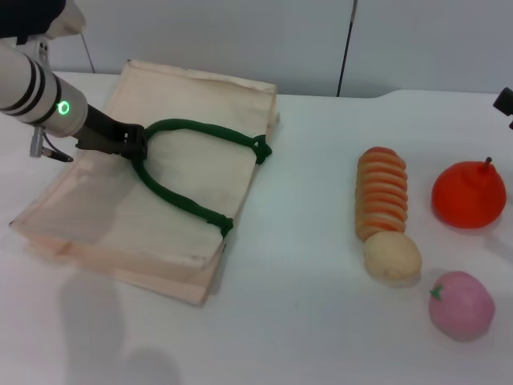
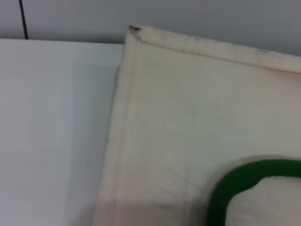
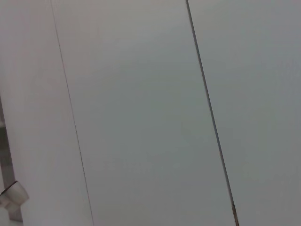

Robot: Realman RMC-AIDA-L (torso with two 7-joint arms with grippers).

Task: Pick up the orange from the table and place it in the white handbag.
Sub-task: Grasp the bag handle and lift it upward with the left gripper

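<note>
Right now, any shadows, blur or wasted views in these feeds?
Head view: even light, soft shadows beside the white handbag and under the orange; the left pincer sits at the green handle. Left wrist view: soft focus on bag fabric. Right wrist view: only blank wall panels.

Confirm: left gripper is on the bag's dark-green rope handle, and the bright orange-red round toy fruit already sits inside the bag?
Not quite. The head view shows the bright orange-red round toy fruit on the white table, not inside the cream fabric handbag. The left gripper is at the dark-green rope handle.
</note>
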